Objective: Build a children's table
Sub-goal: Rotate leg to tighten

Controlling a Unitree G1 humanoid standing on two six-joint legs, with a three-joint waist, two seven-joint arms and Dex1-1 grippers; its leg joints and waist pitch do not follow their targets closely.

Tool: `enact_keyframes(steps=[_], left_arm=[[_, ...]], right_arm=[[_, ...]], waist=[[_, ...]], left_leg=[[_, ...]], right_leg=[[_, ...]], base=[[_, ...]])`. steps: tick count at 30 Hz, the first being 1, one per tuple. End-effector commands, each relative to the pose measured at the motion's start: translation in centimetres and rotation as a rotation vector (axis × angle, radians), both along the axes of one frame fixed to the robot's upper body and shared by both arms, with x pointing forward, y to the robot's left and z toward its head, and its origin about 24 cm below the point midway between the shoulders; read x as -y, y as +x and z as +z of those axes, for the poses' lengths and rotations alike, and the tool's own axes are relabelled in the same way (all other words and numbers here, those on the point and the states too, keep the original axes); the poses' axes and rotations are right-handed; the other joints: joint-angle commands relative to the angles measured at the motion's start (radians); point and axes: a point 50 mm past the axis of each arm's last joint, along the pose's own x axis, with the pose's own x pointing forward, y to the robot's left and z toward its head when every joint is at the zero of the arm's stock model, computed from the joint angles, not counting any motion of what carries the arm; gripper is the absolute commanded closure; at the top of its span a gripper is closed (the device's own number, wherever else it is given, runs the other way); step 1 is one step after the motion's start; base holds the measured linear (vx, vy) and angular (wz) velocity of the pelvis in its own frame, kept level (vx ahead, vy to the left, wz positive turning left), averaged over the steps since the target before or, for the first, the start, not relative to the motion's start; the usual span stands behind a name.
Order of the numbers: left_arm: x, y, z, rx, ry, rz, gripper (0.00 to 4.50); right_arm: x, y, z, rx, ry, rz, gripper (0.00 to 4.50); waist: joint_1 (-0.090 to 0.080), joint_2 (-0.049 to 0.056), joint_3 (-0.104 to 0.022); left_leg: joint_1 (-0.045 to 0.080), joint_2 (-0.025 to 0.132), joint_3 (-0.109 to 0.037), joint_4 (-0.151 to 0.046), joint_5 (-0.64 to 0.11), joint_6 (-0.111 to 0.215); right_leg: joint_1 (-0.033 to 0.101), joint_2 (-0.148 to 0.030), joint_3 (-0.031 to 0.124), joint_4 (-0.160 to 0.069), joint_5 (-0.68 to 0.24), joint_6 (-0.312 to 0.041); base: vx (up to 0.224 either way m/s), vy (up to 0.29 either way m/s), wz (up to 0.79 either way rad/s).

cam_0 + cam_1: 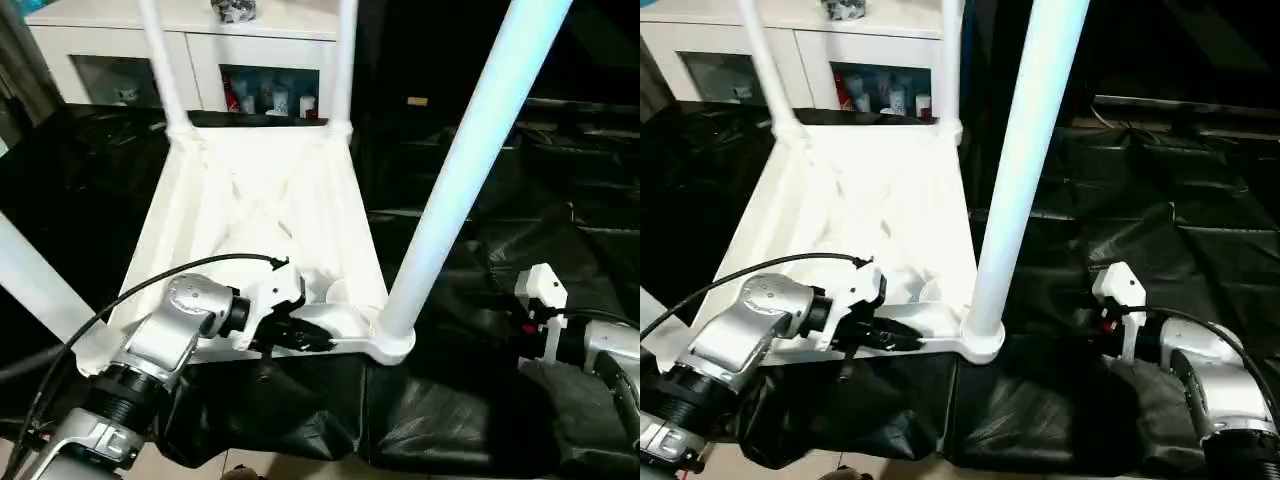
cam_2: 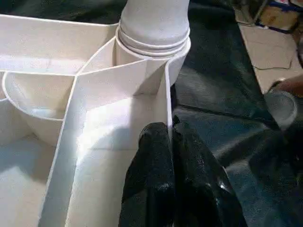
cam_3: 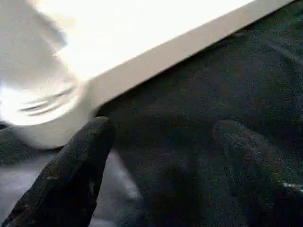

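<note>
The children's table lies upside down on a black sheet, its white ribbed tabletop facing up. Four white legs stand in the corner sockets: two at the far corners, one at the near left and one at the near right. My left gripper is shut on the tabletop's thin near rim, just beside the near-right socket. In the left wrist view a black finger sits on each side of that wall. My right gripper hangs open over the black sheet, close to the same corner and touching nothing.
A white glass-fronted cabinet stands right behind the table's far edge. The black sheet covers the surface all around, wrinkled on the right. Bare floor shows at the near edge.
</note>
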Motion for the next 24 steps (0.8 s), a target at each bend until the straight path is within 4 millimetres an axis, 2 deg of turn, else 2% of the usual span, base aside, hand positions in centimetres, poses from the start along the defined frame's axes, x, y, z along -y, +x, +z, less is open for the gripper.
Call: enact_keyframes(steps=[1,2,3,8,11,12,14,16,19,20,21,24], left_arm=[[1.4,-0.2,1.5,0.033,-0.074,-0.130,4.50],[1.4,-0.2,1.5,0.033,-0.076,-0.134,4.50],[1.4,-0.2,1.5,0.034,-0.075,-0.136,4.50],[0.8,-0.3,1.3,0.030,-0.045,-0.158,4.50],[0.5,-0.3,1.1,0.038,-0.031,-0.144,4.50],[0.4,-0.2,1.0,0.047,-0.021,-0.133,4.50],[0.4,-0.2,0.9,0.042,-0.019,-0.131,4.50],[0.2,-0.1,0.8,0.072,-0.019,-0.109,4.50],[-0.1,0.0,0.9,0.086,-0.041,-0.069,4.50],[-0.2,0.0,1.0,0.073,-0.052,-0.058,4.22],[-0.4,0.0,1.1,0.079,-0.069,-0.044,4.05],[-0.6,-0.1,1.9,0.093,-0.147,0.009,3.88]], right_arm=[[0.3,1.0,0.4,0.061,-0.018,-0.083,0.79],[0.2,1.2,0.4,0.067,-0.012,-0.102,0.79],[0.2,1.3,0.4,0.070,-0.009,-0.115,0.79],[-0.6,2.3,-0.1,0.110,-0.025,-0.216,0.79],[-1.6,2.7,-0.3,0.125,0.009,-0.243,0.79],[-2.2,3.0,-0.4,0.136,0.021,-0.251,0.79],[-2.5,3.1,-0.5,0.140,0.027,-0.258,0.79],[-3.3,3.3,-0.5,0.153,0.062,-0.277,0.79],[-3.9,3.6,-0.4,0.156,0.118,-0.317,0.79],[-4.0,3.6,-0.4,0.155,0.138,-0.341,0.75],[-4.2,3.7,-0.4,0.158,0.151,-0.355,0.74],[-4.8,3.5,-0.3,0.172,0.146,-0.400,0.74]], waist=[[-0.005,-0.006,-0.061],[-0.007,-0.007,-0.060],[-0.006,-0.007,-0.061],[-0.010,-0.004,-0.062],[-0.010,-0.003,-0.063],[-0.010,-0.006,-0.063],[-0.011,-0.003,-0.063],[-0.011,-0.006,-0.063],[-0.012,-0.003,-0.062],[-0.012,-0.008,-0.062],[-0.012,-0.008,-0.061],[-0.012,-0.007,-0.061]], left_leg=[[0.015,0.017,0.006,-0.060,-0.235,0.059],[0.011,0.015,0.006,-0.061,-0.234,0.055],[0.014,0.016,0.007,-0.060,-0.237,0.054],[0.013,0.015,0.006,-0.061,-0.229,0.046],[0.014,0.014,0.006,-0.060,-0.233,0.043],[0.012,0.015,0.006,-0.061,-0.234,0.044],[0.014,0.015,0.006,-0.061,-0.236,0.041],[0.013,0.015,0.006,-0.062,-0.235,0.040],[0.013,0.015,0.005,-0.063,-0.245,0.037],[0.015,0.016,0.006,-0.063,-0.245,0.035],[0.016,0.016,0.006,-0.064,-0.248,0.032],[0.014,0.016,0.006,-0.065,-0.235,0.025]], right_leg=[[0.046,-0.036,0.032,-0.078,-0.219,-0.226],[0.048,-0.035,0.032,-0.078,-0.220,-0.225],[0.047,-0.035,0.033,-0.077,-0.216,-0.224],[0.047,-0.033,0.032,-0.073,-0.192,-0.227],[0.048,-0.034,0.033,-0.073,-0.187,-0.229],[0.049,-0.034,0.033,-0.071,-0.185,-0.227],[0.048,-0.034,0.033,-0.071,-0.185,-0.227],[0.048,-0.034,0.034,-0.070,-0.186,-0.225],[0.048,-0.035,0.034,-0.071,-0.197,-0.221],[0.046,-0.035,0.035,-0.071,-0.204,-0.218],[0.045,-0.036,0.035,-0.072,-0.217,-0.215],[0.046,-0.035,0.036,-0.069,-0.200,-0.219]], base=[[0.000,0.000,0.00],[0.000,0.000,0.00],[0.000,0.000,0.00],[0.000,0.000,0.00],[0.000,0.000,0.00],[0.000,0.000,0.00],[0.000,0.000,0.00],[0.000,0.000,0.00],[0.000,0.000,0.00],[0.000,0.000,0.00],[0.000,0.000,0.00],[0.000,0.000,0.00]])
